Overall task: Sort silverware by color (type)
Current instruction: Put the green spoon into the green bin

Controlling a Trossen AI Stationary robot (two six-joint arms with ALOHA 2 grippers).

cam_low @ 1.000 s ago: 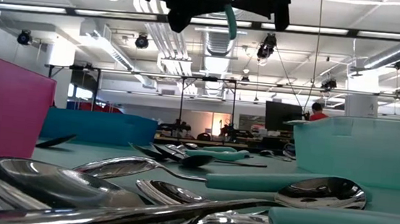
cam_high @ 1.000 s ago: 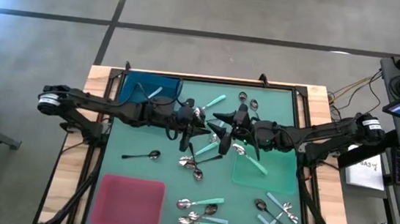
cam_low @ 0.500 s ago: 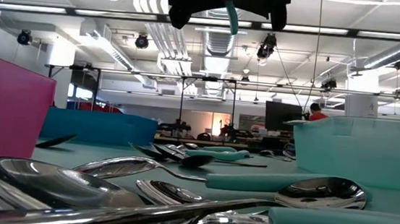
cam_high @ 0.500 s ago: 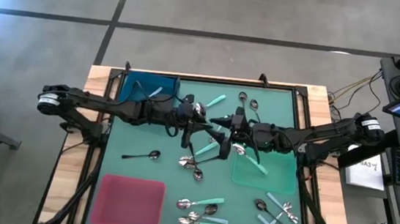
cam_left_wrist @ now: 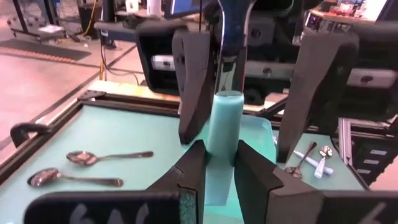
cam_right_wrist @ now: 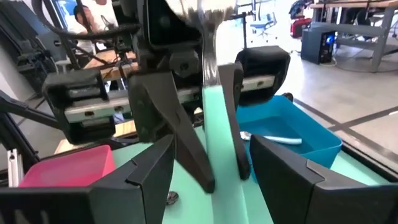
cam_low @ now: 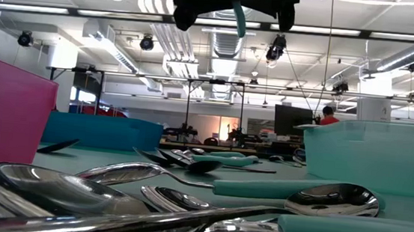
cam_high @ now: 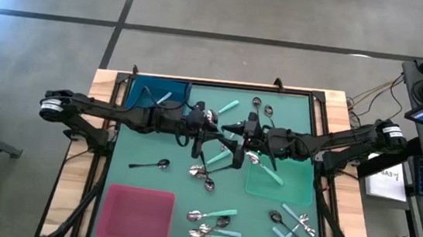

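Note:
A spoon with a mint-green handle and a metal bowl stands upright in the air over the middle of the table, with my left gripper shut on its handle. My right gripper faces it from the right, open. Its two fingers stand on either side of the handle, and I cannot tell whether they touch it. In the high view the grippers meet at the table's centre, left and right. The low view shows the handle's lower end hanging free. My left gripper pinches the mint-green handle between its two fingers, about halfway along it. The fingers come level from the table's left and lie across the handle. The spoon stands upright, bowl up, lifted clear of the table.
A blue tray sits far left with spoons in it, a pink tray near left, and a green tray on the right holding a mint-handled spoon. Loose spoons lie at the centre, the near edge, the near right and the far side.
My right gripper has turned a little at the wrist and stays open around the spoon's handle. The left gripper and the spoon have kept still.

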